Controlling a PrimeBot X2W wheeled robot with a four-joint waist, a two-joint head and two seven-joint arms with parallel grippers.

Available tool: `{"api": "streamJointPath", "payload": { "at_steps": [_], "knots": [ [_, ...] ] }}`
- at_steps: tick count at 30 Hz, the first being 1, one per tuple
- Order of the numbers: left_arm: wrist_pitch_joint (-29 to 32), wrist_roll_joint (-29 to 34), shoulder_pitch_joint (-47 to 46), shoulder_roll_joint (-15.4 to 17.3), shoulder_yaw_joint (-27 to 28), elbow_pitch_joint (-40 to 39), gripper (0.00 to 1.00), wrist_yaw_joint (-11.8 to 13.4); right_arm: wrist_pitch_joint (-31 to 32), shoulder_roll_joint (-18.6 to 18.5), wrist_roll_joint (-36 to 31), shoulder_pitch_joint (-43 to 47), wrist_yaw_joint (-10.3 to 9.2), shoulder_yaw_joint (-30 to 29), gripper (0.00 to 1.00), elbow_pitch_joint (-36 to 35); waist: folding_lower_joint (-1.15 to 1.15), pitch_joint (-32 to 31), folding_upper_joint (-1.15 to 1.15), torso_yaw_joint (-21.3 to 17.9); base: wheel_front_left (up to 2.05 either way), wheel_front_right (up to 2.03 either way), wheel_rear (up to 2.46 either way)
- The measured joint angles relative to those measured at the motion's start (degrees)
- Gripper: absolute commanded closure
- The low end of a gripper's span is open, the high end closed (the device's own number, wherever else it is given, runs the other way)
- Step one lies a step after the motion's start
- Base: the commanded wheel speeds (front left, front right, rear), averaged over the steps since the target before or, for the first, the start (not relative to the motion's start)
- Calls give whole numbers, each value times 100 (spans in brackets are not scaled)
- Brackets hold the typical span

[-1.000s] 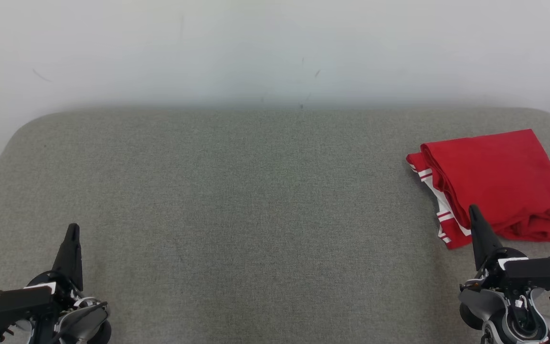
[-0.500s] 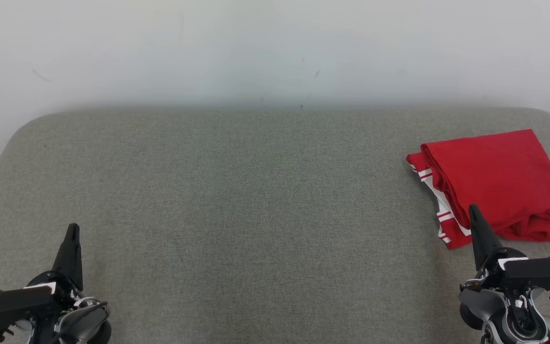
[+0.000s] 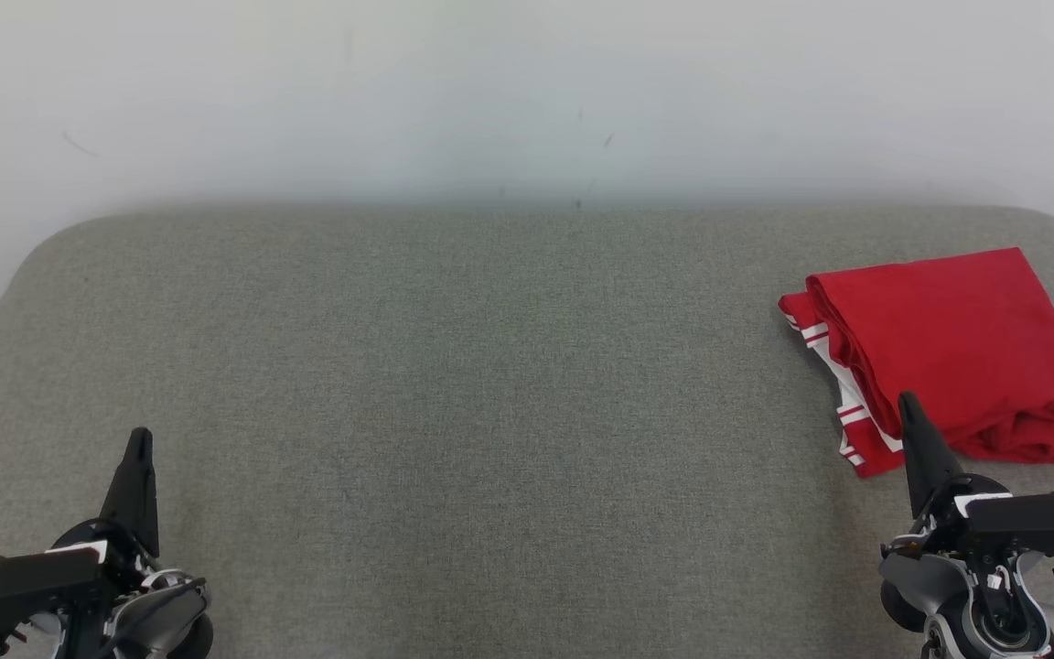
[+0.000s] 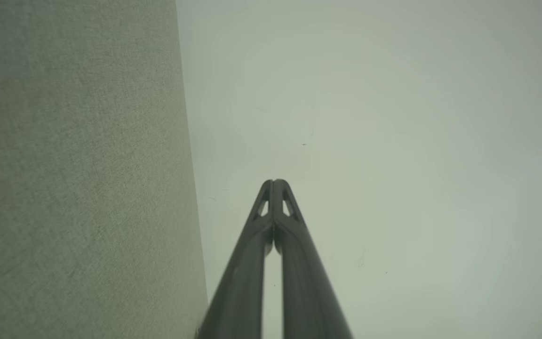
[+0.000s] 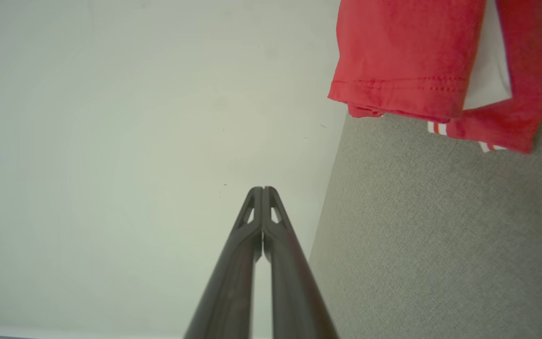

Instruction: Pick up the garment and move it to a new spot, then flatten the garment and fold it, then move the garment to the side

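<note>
A folded red garment (image 3: 948, 348), white-striped along one edge, lies at the far right of a grey fabric surface (image 3: 490, 384). It is just ahead of the right gripper (image 3: 905, 400), whose fingers are pressed together and hold nothing. The left gripper (image 3: 140, 436), likewise closed and empty, rests well apart at the near left.

bright even light, soft shadows, no glare; wrist views slightly hazy.

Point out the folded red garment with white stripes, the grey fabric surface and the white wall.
folded red garment with white stripes (image 3: 948, 339), head view, on the flat red top layer.
grey fabric surface (image 3: 490, 384), head view, on its bare middle.
white wall (image 3: 490, 91), head view, plain area above the surface.
</note>
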Motion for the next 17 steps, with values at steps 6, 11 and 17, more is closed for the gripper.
{"api": "streamJointPath", "payload": {
  "at_steps": [6, 11, 17],
  "knots": [
    [0, 0, 0, 0, 0, 0, 100, 0, 0, 0, 0, 0, 0, 0, 100, 0, 0, 0, 0, 0, 0, 0, 0],
    [0, 0, 0, 0, 0, 0, 100, 0, 0, 0, 0, 0, 0, 0, 100, 0, 0, 0, 0, 0, 0, 0, 0],
    [0, 0, 0, 0, 0, 0, 100, 0, 0, 0, 0, 0, 0, 0, 100, 0, 0, 0, 0, 0, 0, 0, 0]
  ]
}}
